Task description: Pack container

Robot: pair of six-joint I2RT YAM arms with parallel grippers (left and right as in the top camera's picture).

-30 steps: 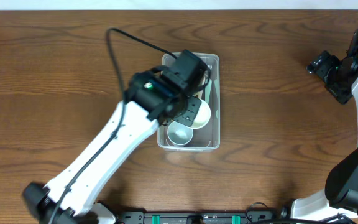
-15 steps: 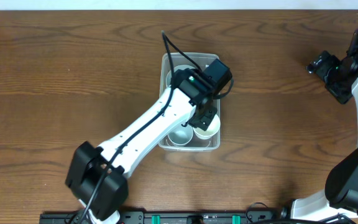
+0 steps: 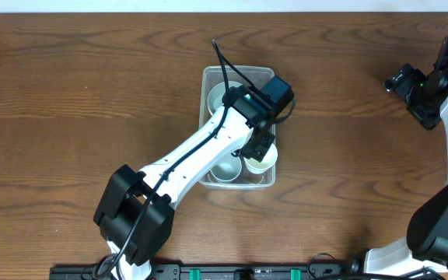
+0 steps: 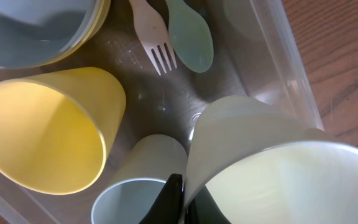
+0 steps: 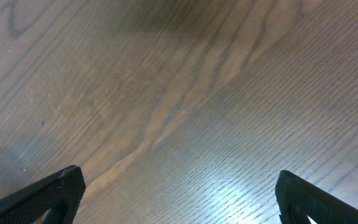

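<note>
A brown wood-grain table (image 3: pixel 76 101) bears the clear container (image 3: pixel 251 71).

Soft even light, pale glare on the table (image 5: pixel 229 186), near cup (image 4: pixel 278 162) blurred

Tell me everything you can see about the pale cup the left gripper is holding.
The pale cup is a smooth, cream-white, plastic-looking tumbler, flaring toward its open mouth, which faces up; it looks empty. The left gripper is shut on its rim wall. It is inside the container, close to the clear side wall, beside a grey-blue cup and a yellow cup.
</note>
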